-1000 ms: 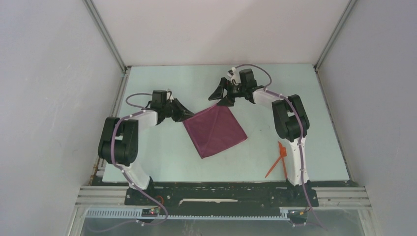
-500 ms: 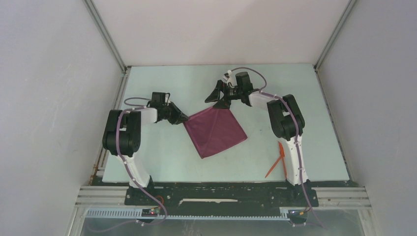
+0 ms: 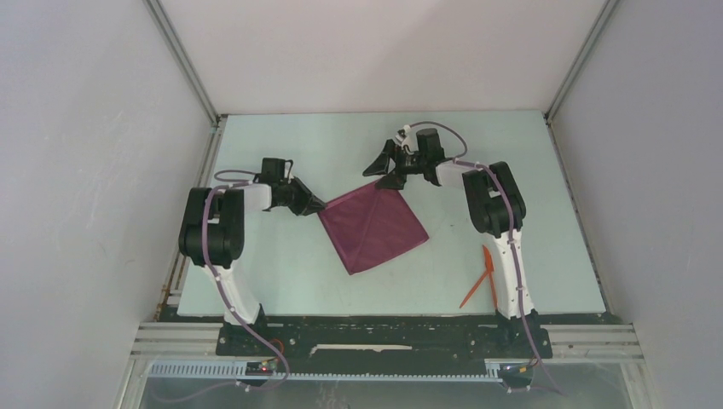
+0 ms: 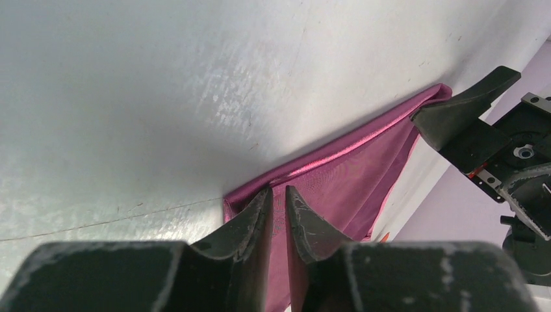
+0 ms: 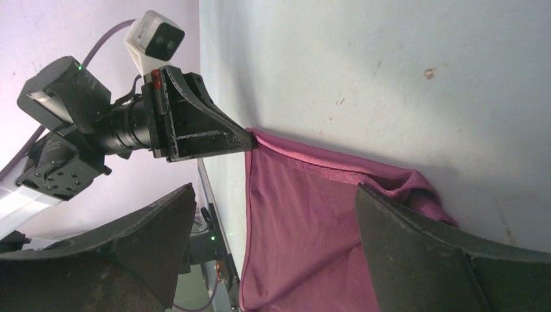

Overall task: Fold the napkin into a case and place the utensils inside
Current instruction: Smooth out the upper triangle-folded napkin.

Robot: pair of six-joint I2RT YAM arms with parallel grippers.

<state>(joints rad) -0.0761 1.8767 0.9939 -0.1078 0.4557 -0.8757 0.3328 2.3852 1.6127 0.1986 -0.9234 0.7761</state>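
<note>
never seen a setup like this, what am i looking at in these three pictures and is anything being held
The machine is two robot arms, a left arm and a right arm, bolted at the near edge of a pale table. Each ends in a two-finger gripper. The wide picture looks down from above and behind them. The other two come from a small camera on each wrist, so the dark wedges at the bottom are that arm's own fingers. On the table lie a plum-purple napkin and two orange-red utensils beside the right arm's base. The left gripper is pinched on the napkin's left corner. The right gripper is wide open at the far corner, holding nothing.
</note>
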